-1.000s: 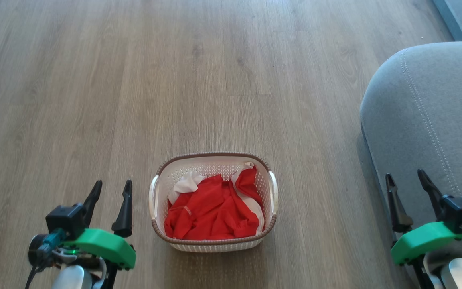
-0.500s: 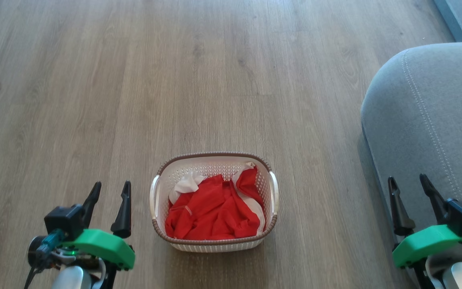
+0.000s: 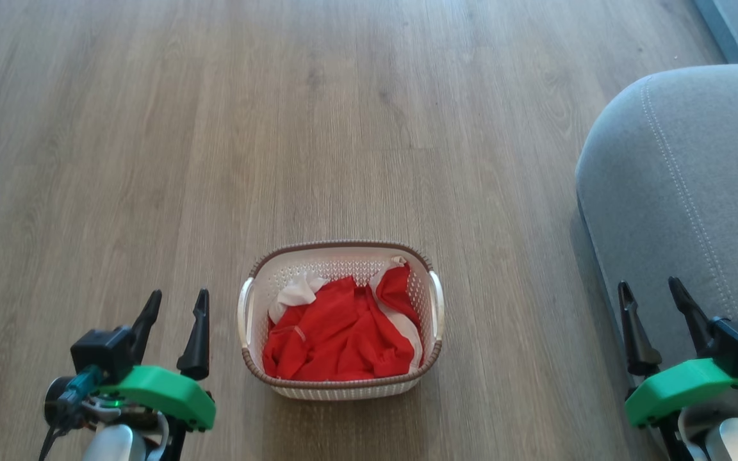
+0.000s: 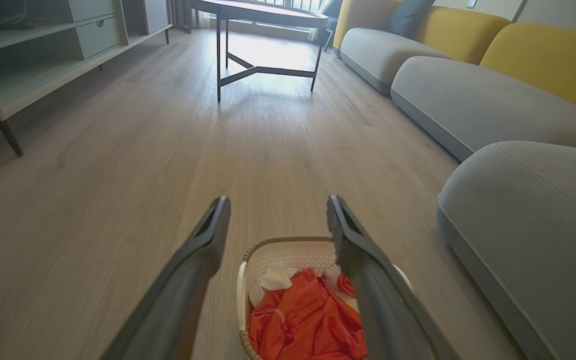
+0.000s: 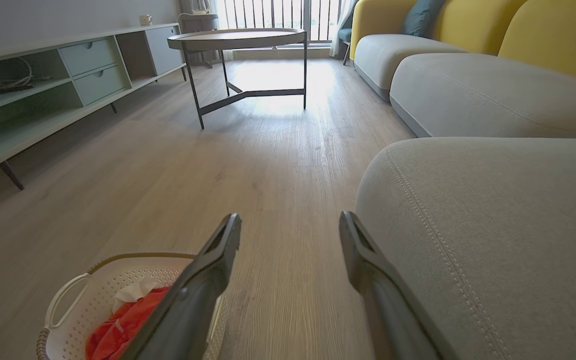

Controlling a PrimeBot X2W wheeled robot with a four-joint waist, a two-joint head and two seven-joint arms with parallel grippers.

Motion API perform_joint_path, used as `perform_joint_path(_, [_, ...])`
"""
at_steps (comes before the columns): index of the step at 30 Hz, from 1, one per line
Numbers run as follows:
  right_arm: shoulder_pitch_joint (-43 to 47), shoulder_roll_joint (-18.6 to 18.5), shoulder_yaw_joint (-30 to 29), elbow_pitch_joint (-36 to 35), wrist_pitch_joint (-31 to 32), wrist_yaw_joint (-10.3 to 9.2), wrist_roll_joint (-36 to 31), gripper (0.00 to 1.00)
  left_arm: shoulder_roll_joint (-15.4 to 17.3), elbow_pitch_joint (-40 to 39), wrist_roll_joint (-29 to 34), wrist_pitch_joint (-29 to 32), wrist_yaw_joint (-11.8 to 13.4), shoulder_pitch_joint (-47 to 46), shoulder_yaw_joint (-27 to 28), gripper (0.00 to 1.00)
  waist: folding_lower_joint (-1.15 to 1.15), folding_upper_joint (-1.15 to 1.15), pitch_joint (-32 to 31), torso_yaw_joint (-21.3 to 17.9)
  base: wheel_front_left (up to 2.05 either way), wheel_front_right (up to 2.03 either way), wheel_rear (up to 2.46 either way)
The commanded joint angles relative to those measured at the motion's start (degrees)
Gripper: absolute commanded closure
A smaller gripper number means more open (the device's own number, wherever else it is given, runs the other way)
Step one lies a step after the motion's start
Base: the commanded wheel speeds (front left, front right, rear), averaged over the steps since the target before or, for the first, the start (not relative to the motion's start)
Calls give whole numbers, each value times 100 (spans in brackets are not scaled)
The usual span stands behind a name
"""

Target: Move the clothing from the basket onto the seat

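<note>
While they sit low in the head view, the left gripper and right gripper have their fingers spread wide, holding nothing. Between them the basket stands on the floor, its bottom buried under the clothing. Off right, the seat runs out of frame, and the right gripper overlaps its near corner, can't tell if they touch.

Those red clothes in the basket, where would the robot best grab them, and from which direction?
Probably the bunched folds near the middle of the red clothing, coming straight down from above. The basket walls ring the pile on every side and only the top is open, so a sideways approach looks blocked. Crumpled ridges give something to pinch; the flatter fabric might slip.
</note>
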Motion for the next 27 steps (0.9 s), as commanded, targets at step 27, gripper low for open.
perform_joint_path(27, [-1971, 263, -167, -782, -77, 41, -316, 0, 194, -641, 92, -62, -36, -1988, 231, 0, 0, 0, 3135, -365, 0, 0, 0])
